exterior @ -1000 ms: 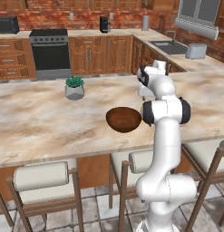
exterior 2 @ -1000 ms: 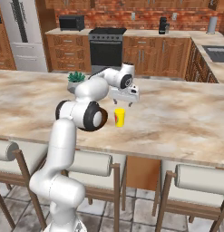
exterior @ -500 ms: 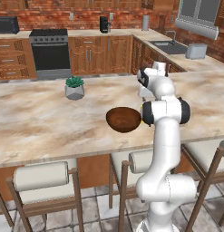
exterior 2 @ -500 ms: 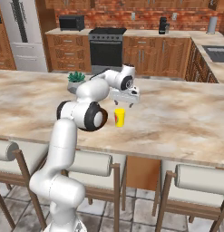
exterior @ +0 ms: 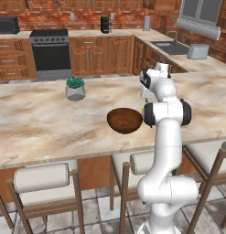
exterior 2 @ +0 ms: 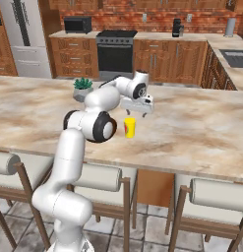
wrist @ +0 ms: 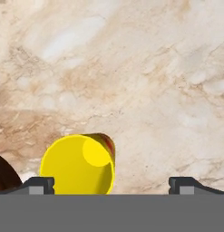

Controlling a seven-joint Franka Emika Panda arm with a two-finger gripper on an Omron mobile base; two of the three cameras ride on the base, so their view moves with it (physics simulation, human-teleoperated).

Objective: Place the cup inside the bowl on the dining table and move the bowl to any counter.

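The small yellow cup (exterior 2: 129, 127) stands upright on the marble dining table (exterior 2: 201, 128), just right of my arm's elbow. My gripper (exterior 2: 137, 111) hangs a little above and behind it, pointing down. In the hand view the cup (wrist: 79, 165) shows from above with its red mark on the side. It lies between the open fingertips of my gripper (wrist: 111, 186), close to the left one, and nothing is held. The dark wooden bowl (exterior: 125, 120) sits empty on the table (exterior: 41, 123) just left of my arm, and its rim (wrist: 2, 174) shows at the hand view's lower left.
A grey plant pot (exterior: 75, 89) stands farther back on the table. Padded stools (exterior: 41, 177) line the table's near edge. Beyond it runs the counter (exterior: 132, 33), with a black stove (exterior: 50, 48) and a toaster (exterior: 197, 51) at the right.
The hand has sunk very slightly over the cup. Its jaws stay wide, and the cup and bowl have not moved.
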